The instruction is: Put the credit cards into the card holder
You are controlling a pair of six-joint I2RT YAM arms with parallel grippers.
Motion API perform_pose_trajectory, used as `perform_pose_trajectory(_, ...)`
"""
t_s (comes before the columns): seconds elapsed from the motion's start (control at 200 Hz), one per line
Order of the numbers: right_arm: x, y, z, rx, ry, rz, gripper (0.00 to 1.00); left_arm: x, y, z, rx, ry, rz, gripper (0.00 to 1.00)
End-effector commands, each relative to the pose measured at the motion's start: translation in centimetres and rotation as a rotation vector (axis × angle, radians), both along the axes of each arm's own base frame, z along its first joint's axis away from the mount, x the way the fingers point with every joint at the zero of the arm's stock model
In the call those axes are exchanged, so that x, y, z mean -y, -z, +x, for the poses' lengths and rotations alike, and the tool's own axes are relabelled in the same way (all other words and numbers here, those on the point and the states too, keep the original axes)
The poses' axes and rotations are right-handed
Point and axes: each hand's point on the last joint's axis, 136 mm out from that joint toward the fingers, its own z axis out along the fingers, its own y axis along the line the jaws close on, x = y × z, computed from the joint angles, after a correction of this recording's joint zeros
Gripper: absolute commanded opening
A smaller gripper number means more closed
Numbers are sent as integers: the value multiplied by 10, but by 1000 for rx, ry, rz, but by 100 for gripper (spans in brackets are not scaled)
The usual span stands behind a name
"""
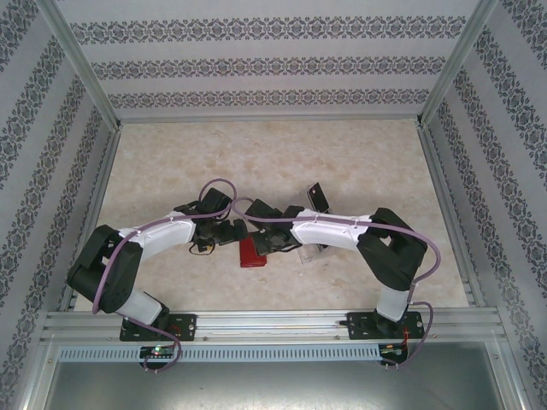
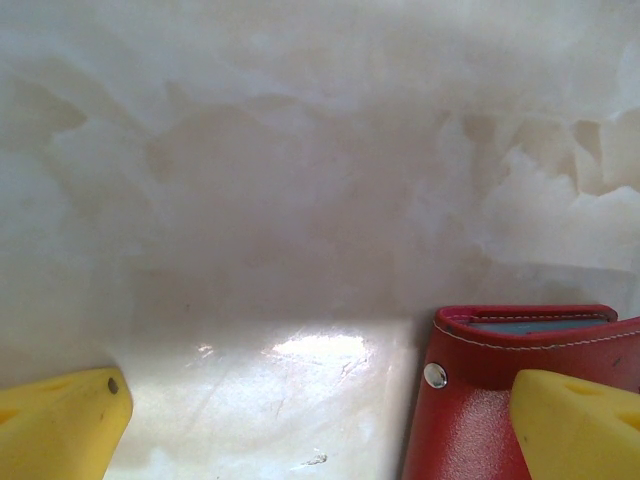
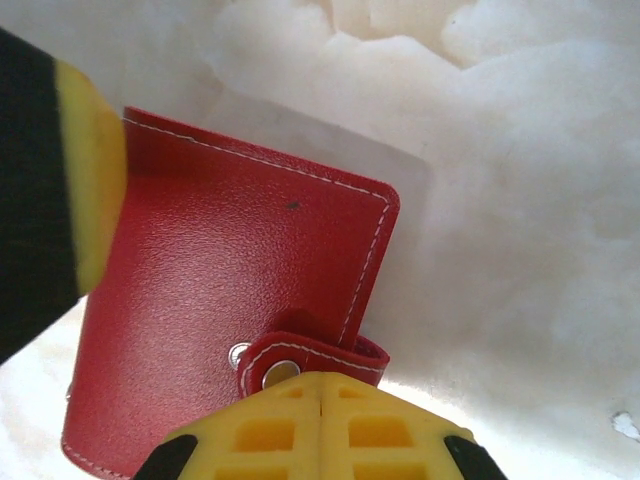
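Note:
The red card holder (image 1: 252,254) lies folded on the table between my two grippers. My left gripper (image 2: 320,425) is wide open, one yellow finger (image 2: 575,425) over the holder (image 2: 465,410) and the other over bare table. My right gripper (image 3: 320,385) is shut, its tips pressed together right against the holder's (image 3: 230,260) little snap tab (image 3: 310,355). The tab is off its stud and curls up. A dark credit card (image 1: 319,197) stands tilted behind the right arm.
A clear plastic tray (image 1: 312,250) sits just right of the holder, under the right arm's wrist. The left gripper's yellow-and-black finger (image 3: 85,180) stands at the holder's left side. Patterned walls with metal rails close in the table on three sides.

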Motion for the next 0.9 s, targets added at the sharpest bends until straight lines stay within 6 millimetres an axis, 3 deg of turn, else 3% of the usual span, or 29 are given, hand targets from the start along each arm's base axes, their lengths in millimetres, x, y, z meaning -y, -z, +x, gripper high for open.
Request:
perform_pose_trajectory(0.0, -2, 10, 2, -12, 9, -5, 2, 6, 13, -10, -41, 30, -5, 100)
perform_pose_trajectory(0.23, -5, 10, 6, -7, 7, 4, 0, 6, 14, -10, -41, 31, -10, 99)
perform_pose_trajectory(0.62, -24, -6, 4, 14, -38, 39, 0, 7, 16, -10, -42, 29, -14, 100)
perform_pose_trajectory(0.894, -20, 6, -2, -13, -40, 16, 0, 6, 16, -11, -42, 30, -14, 100)
